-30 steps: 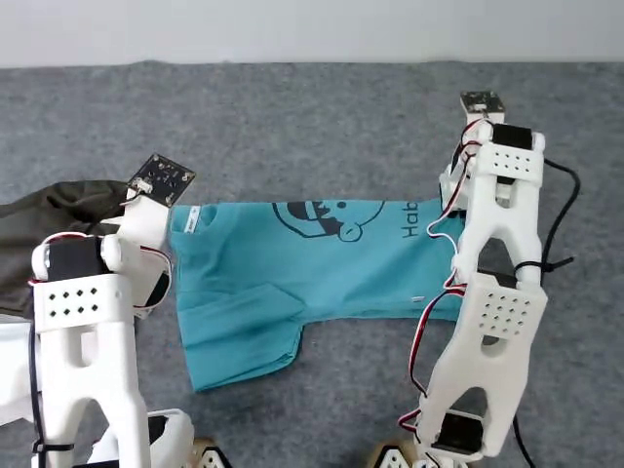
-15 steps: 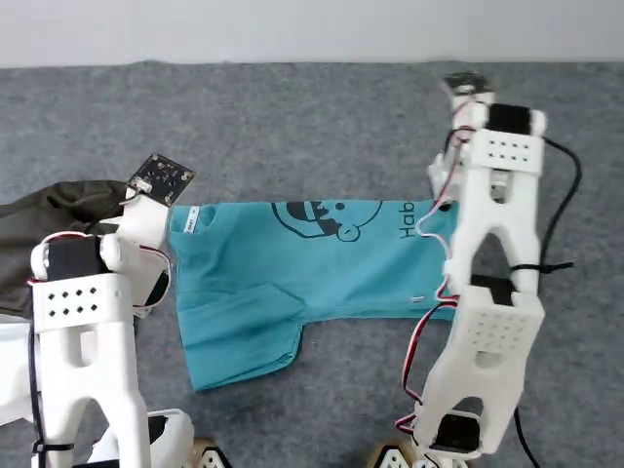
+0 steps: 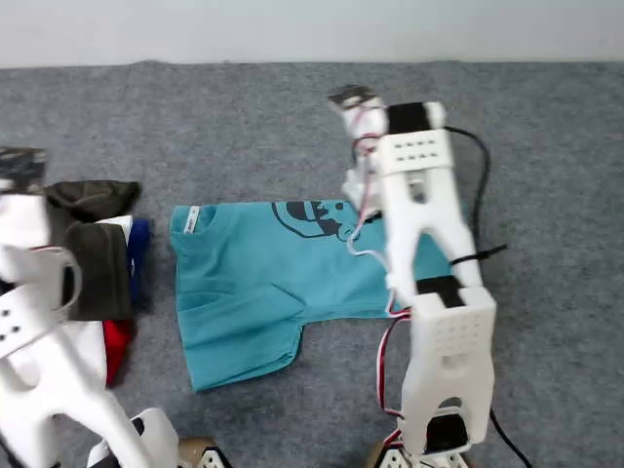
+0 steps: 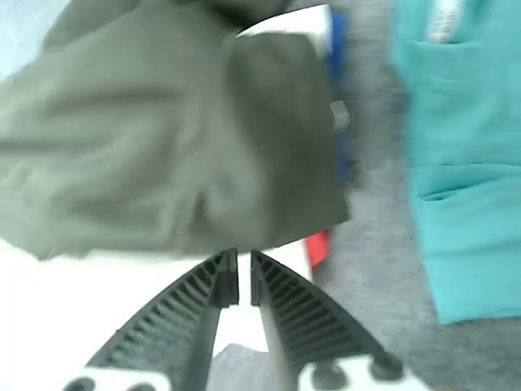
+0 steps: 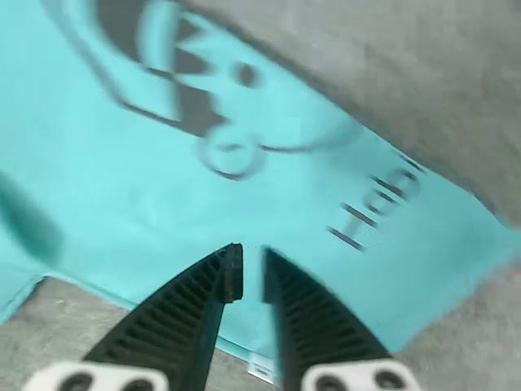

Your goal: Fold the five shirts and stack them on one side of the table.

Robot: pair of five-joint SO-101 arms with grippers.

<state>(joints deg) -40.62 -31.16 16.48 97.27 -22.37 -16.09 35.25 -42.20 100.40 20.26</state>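
- Grey tabletop (image 3: 244,117) holds your teal shirt (image 3: 253,283).
- Your left gripper (image 4: 237,277), pressed together, hangs above the olive shirt (image 4: 163,155).
- Your right gripper (image 5: 247,273), slightly open, hangs above the teal shirt.

Bright, even, diffuse overhead light; soft, faint shadows along teal shirt (image 3: 244,283) edges on grey table (image 3: 244,117); white fabric (image 4: 49,318) glares, overexposed

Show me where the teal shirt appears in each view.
High view: shirt lies mid-table, beside the stack.
Left wrist view: shirt beside the stack, past the left claw.
Right wrist view: shirt under the right claw, print showing.
Shared landmark: the gray table bordering the shirt.
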